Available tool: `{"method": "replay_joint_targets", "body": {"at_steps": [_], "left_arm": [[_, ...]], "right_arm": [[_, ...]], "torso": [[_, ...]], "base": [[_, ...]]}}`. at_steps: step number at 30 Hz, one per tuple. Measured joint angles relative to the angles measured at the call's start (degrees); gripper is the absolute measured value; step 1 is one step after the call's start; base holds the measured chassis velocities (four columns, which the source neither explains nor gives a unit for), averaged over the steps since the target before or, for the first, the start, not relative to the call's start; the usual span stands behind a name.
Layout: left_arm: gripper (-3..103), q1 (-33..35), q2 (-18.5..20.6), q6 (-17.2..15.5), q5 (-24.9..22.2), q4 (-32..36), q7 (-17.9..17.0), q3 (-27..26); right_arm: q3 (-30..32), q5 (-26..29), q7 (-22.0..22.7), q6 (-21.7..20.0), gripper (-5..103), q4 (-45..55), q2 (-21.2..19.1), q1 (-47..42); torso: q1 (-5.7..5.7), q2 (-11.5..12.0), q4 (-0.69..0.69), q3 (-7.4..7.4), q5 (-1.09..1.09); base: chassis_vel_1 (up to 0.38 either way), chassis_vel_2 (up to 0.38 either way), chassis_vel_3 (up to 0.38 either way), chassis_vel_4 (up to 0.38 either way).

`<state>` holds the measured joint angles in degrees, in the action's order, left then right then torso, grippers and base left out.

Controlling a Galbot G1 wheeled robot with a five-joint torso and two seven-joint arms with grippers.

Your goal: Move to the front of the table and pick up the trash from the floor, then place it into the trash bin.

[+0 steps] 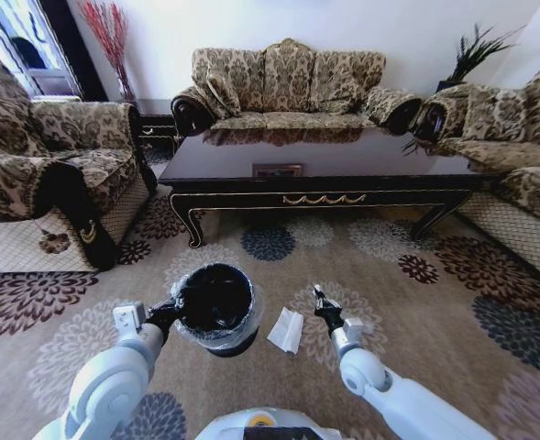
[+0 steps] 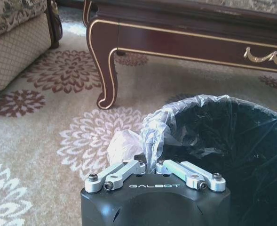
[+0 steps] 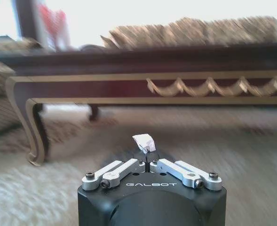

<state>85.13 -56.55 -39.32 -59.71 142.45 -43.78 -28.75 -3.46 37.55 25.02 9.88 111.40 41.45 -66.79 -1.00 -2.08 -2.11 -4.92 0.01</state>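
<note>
My left gripper is shut on the rim of the trash bin, a small black bucket lined with crinkly clear plastic. In the left wrist view the left gripper pinches the bag and rim of the bin. My right gripper is shut, and in the right wrist view a small white scrap of trash sticks out of the right gripper. A folded white napkin lies on the carpet between the two grippers. The dark glossy table stands just beyond, with its gold ornament facing me.
Patterned sofas surround the table: an armchair on the left, a sofa behind, another sofa on the right. A curved table leg stands near the bin. Flowered carpet spreads in front of the table.
</note>
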Motion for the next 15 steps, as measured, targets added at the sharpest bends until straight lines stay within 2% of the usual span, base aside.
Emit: {"method": "replay_joint_targets", "body": {"at_steps": [2,3,7,8,12,13,15], "left_arm": [[4,-0.1,-0.3,0.0,-0.2,-0.6,0.2,0.4],[4,-0.1,-0.3,0.0,-0.2,-0.6,0.2,0.4],[4,-0.3,-0.5,-0.1,-0.5,-1.3,0.9,1.2],[4,-0.3,-0.5,-0.1,-0.5,-1.3,0.9,1.2],[4,-1.0,-0.4,-0.1,-0.9,-2.0,2.2,1.8],[4,-1.0,-0.4,-0.1,-0.9,-2.0,2.2,1.8],[4,-1.2,-0.4,-0.1,-0.9,-2.0,3.0,2.1]], "right_arm": [[0.6,-1.3,-4.6,2.3,0,1.1,-1.5,1.1],[0.6,-1.3,-4.6,2.3,0,1.1,-1.5,1.1],[0.8,-1.9,-12.8,5.8,0,3.3,-3.6,3.1],[0.8,-1.9,-12.8,5.8,0,3.3,-3.6,3.1],[-1.6,-3.8,-23.3,10.8,0,4.0,-5.7,6.5],[-1.6,-3.8,-23.3,10.8,0,4.0,-5.7,6.5],[-3.6,-4.2,-28.0,12.8,0,4.4,-6.6,8.1]], "torso": [[0.00,0.0,0.00,0.00,0.00],[0.00,0.0,0.00,0.00,0.00],[0.00,0.0,0.00,0.00,-0.01],[0.00,0.0,0.00,0.00,-0.01],[0.00,0.0,0.00,0.00,-0.01],[0.00,0.0,0.00,0.00,-0.01],[0.00,0.0,0.00,0.00,-0.01]], "base": [[0.000,0.000,0.000,0.000],[0.000,0.000,0.000,0.000],[0.000,0.000,0.000,0.000],[0.000,0.000,0.000,0.000],[0.000,0.000,0.000,0.000],[0.000,0.000,0.000,0.000],[0.000,0.000,0.000,0.000]]}}
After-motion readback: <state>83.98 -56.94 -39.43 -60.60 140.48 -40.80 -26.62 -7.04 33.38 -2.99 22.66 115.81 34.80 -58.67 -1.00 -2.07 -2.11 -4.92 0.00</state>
